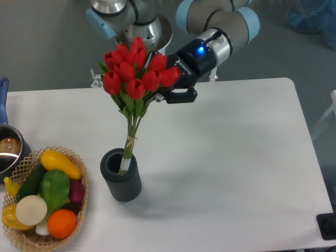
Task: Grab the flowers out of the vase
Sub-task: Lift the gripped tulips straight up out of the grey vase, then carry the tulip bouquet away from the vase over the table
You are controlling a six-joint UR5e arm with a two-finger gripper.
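Camera view: gripper (157, 96) clamped on the flowers (137, 71), bunch raised toward twelve o'clock, stem tips just above the vase (121, 175) — free.

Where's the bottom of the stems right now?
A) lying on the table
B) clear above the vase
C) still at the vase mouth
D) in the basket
B: the flowers are held high in the claw, and the stem ends are clear, just above the mouth of the vase.
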